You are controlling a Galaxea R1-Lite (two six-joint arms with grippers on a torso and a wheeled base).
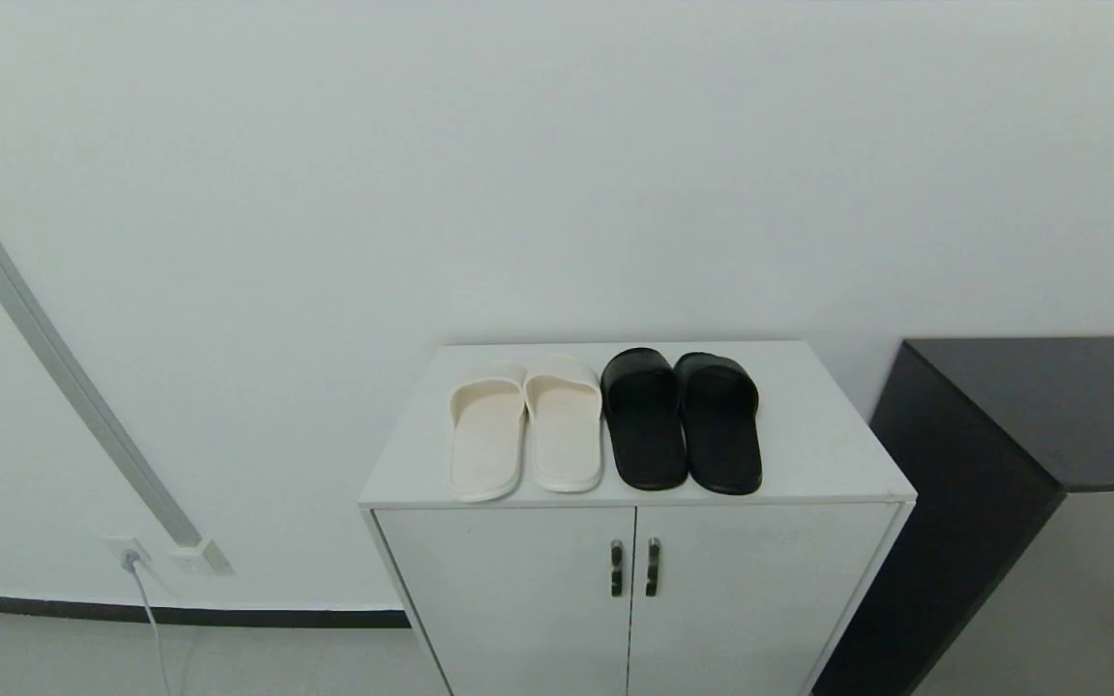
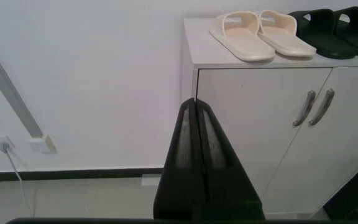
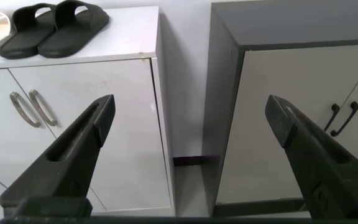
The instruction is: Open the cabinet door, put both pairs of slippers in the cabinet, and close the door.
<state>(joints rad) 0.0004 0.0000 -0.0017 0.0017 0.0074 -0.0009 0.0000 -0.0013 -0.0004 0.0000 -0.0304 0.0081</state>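
Against a white wall [image 1: 557,174], the shut cabinet [image 1: 499,599] carries white slippers [image 1: 525,425] beside black slippers [image 1: 683,420] on top. The left gripper [image 2: 196,107], fingers pressed together, and the right gripper [image 3: 190,106], fingers spread, are well apart from both pairs.

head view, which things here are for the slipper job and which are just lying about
For the job: cream slippers; black slippers; white cabinet, doors shut; door handles.
Just there: dark cabinet; wall socket with cable; grey wall trunking.
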